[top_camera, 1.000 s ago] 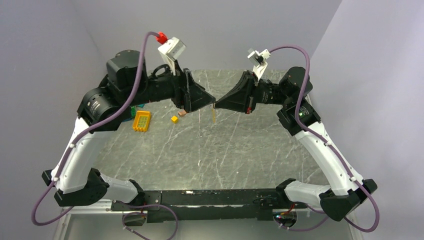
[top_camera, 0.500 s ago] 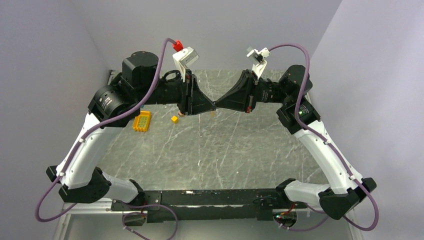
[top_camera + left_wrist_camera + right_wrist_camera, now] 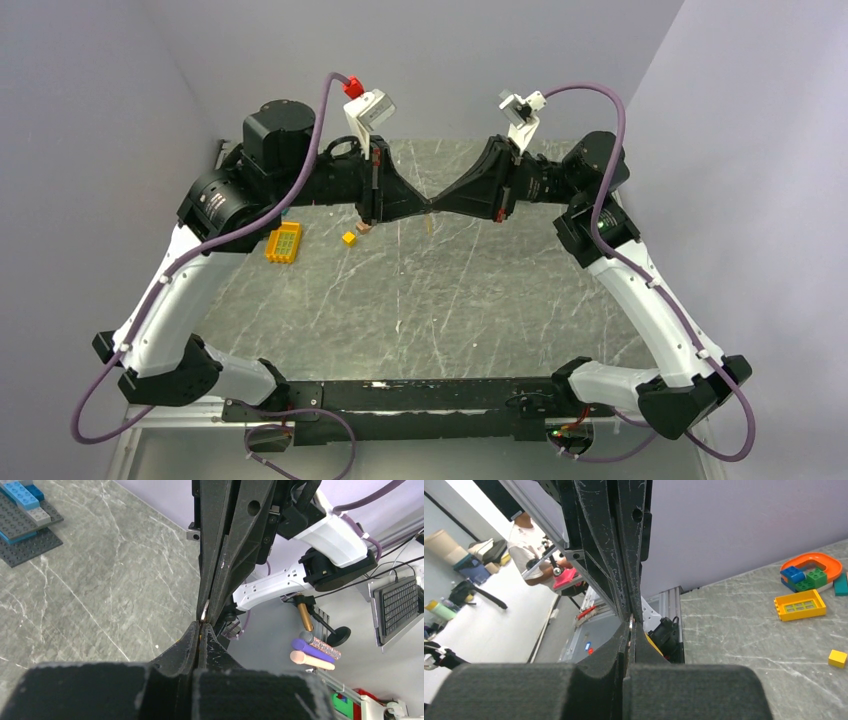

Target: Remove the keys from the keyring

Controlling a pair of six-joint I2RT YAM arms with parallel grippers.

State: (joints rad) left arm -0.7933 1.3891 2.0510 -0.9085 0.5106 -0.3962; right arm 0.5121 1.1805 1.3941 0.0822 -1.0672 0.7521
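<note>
Both grippers meet tip to tip above the middle back of the table. My right gripper [image 3: 437,205] [image 3: 630,627] is shut on the keyring [image 3: 205,613], a thin metal sliver pinched at its tips. My left gripper [image 3: 427,205] [image 3: 201,626] is shut too, with a thin yellow sliver of the keys [image 3: 200,637] between its pads. A small pale yellow piece of the keys [image 3: 428,226] hangs just below the joined tips. Most of the keyring is hidden by the fingers.
On the left of the table lie a yellow studded brick [image 3: 283,243] [image 3: 800,605], a small yellow cube [image 3: 348,238] [image 3: 837,658] and a tan block [image 3: 365,228]. An orange ring with coloured blocks [image 3: 811,566] sits farther left, and a grey baseplate with blue bricks [image 3: 25,527] on the right.
My left gripper moved right to the right gripper's tips and went from open to shut there. The right gripper stayed shut and shifted slightly; the hanging piece sits higher.
</note>
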